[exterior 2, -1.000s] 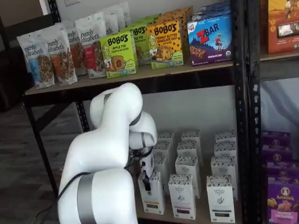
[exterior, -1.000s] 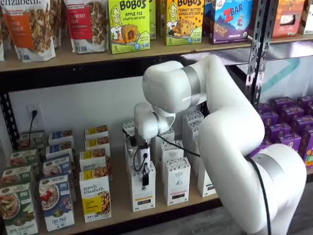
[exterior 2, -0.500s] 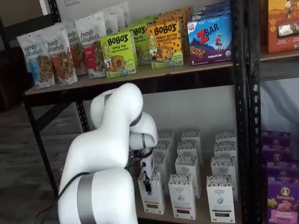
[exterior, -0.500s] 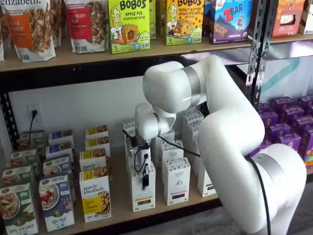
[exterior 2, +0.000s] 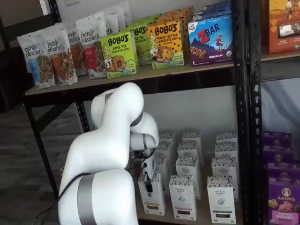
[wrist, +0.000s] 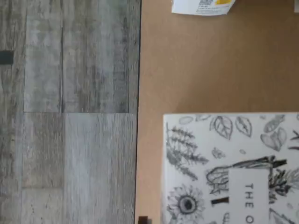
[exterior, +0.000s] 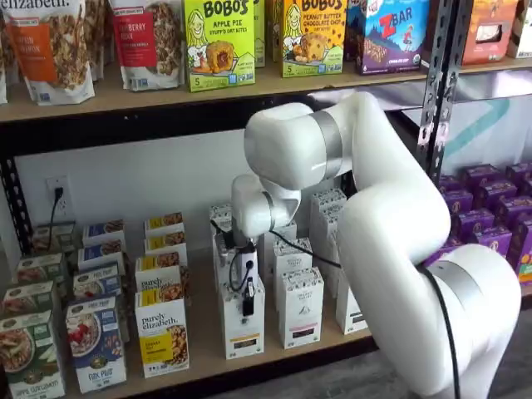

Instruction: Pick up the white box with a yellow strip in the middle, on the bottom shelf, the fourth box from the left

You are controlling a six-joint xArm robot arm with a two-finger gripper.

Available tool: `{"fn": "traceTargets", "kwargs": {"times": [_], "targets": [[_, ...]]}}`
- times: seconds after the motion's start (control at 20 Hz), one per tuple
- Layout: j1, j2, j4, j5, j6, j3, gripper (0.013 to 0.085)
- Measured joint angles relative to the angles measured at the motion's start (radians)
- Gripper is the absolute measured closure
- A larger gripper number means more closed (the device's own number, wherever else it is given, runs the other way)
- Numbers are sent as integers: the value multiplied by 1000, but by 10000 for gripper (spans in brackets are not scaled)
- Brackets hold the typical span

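Note:
The white box [exterior: 243, 326] with a yellowish strip low on its front stands at the front of its row on the bottom shelf [exterior: 202, 328], and it shows in both shelf views [exterior 2: 152, 197]. My gripper [exterior: 247, 304] hangs right over the box. One black finger [exterior 2: 149, 183] lies down the box's front face, and the other finger is hidden. The wrist view looks straight down on the box's grey-patterned top [wrist: 229, 172] and the tan board [wrist: 196, 65].
Like white cartons [exterior: 300, 306] stand to the right and behind. Purely Elizabeth boxes [exterior: 162, 332] stand to the left. Purple boxes [exterior: 486, 220] fill the neighbouring rack past a black post [exterior: 436, 91]. The upper shelf [exterior: 125, 100] hangs above the arm. Grey floor [wrist: 70, 112] lies beyond the shelf edge.
The arm has shifted only slightly. The white box stands where it was, with the black finger still on its front.

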Motion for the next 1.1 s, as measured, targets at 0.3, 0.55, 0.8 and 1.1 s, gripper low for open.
{"fn": "traceTargets", "kwargs": {"times": [0.3, 0.55, 0.8, 1.1], "targets": [[1, -3, 5, -2, -4, 4, 370], [3, -5, 11, 6, -7, 3, 450], [3, -17, 9, 8, -4, 16, 490], [8, -59, 3, 3, 5, 69, 490]]}}
